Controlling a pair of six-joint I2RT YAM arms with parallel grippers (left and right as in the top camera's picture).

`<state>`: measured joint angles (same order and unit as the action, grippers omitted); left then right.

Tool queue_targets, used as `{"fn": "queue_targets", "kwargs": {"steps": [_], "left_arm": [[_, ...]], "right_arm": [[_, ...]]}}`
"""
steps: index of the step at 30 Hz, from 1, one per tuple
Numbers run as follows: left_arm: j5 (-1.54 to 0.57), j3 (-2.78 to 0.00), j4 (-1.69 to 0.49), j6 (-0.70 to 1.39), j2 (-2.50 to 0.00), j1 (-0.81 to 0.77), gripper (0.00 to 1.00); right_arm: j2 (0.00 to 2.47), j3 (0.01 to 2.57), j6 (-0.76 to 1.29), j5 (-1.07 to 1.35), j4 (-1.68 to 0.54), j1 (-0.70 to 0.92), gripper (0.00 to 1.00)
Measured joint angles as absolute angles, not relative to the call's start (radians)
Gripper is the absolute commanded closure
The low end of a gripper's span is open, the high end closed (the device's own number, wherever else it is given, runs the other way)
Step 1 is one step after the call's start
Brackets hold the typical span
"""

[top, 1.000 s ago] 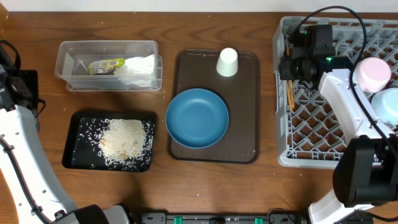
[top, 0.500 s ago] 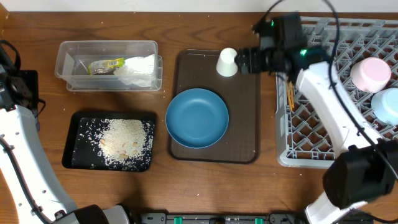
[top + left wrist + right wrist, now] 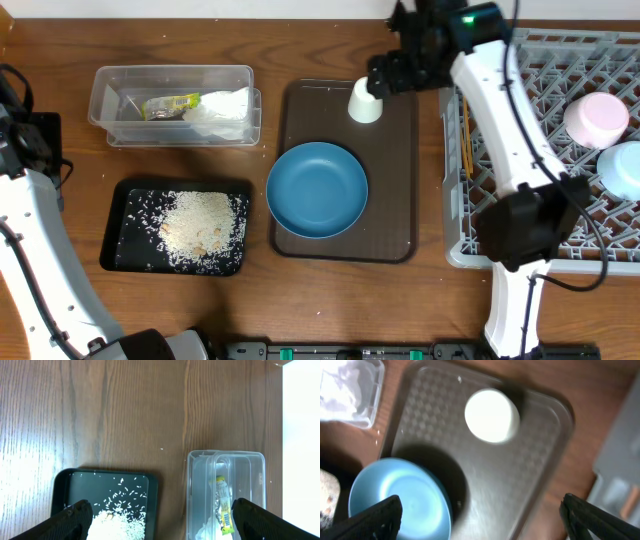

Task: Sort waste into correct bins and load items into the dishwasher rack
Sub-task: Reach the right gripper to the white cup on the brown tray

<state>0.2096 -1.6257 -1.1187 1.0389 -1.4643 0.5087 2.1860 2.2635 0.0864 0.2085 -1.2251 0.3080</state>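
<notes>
Wood-grain desk [image 3: 250, 300] under two robot arms, with a brown tray [image 3: 390, 160] at its middle. On the near half of that tray sits a blue bowl [image 3: 316, 189], its left rim overhanging the tray's left edge. Left of the tray, at the near side, a black tray [image 3: 110, 225] holds a heap of white rice [image 3: 203, 228] with loose grains scattered around it. Right of the brown tray stands a grey dish rack [image 3: 500, 200] carrying a pink bowl [image 3: 597, 117] and a pale blue bowl [image 3: 622, 170] at the side away from the tray, and thin orange sticks [image 3: 467, 150] in the row closest to it.

Farther back, a white cup [image 3: 366, 100] stands on the far end of the brown tray. The right pincer [image 3: 482, 517] hovers above that far end, fingers spread wide apart and holding nothing, with the cup below it and untouched. Left of the tray's far end, a clear plastic box [image 3: 110, 95] contains a yellow-green wrapper [image 3: 170, 104] and crumpled white paper [image 3: 225, 108]. The left pincer [image 3: 167, 520] hangs well left of the tray, fingers apart, to the left of the box and the rice.
</notes>
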Motion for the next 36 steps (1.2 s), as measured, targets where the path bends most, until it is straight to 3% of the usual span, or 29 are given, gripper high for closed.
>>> {"fn": "queue_targets", "kwargs": {"steps": [9,21,28,36], "left_arm": [[0.21,-1.626,-1.119,1.039,-1.464,0.509,0.08],[0.21,-1.626,-1.119,1.039,-1.464,0.509,0.08],[0.21,-1.626,-1.119,1.039,-1.464,0.509,0.08],[0.21,-1.626,-1.119,1.039,-1.464,0.509,0.08]], "right_arm": [[2.196,2.264,0.126,0.158,-1.015,0.378,0.01],[2.374,2.263,0.217,-0.044,-0.986,0.424,0.01],[2.445,2.263,0.24,-0.058,-0.991,0.428,0.2],[2.447,2.263,0.249,-0.069,-1.002,0.428,0.2]]}}
